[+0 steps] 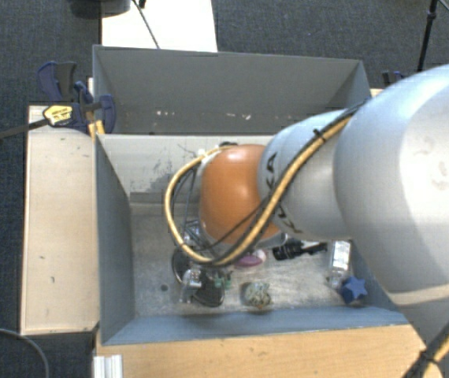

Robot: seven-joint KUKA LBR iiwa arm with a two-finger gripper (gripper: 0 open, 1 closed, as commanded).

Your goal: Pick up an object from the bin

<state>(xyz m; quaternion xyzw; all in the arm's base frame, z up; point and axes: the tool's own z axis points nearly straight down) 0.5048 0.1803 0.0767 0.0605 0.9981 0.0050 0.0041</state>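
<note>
Gripper [201, 287] is down low by the bin's [118, 235] near wall, tucked under the orange wrist cover [228, 191]. Clenched or released? Can't tell. Just beside it, on the arm's side, sits a mottled grey-green lump [256, 294]. A pink thing [250, 261] lies near, a blue star-shaped piece [354, 290] well apart.

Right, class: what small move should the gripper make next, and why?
Probably a short lift straight up: the gripper sits low in the bin by its front wall, near a mottled lump, and whatever lies under it is hidden.
</note>
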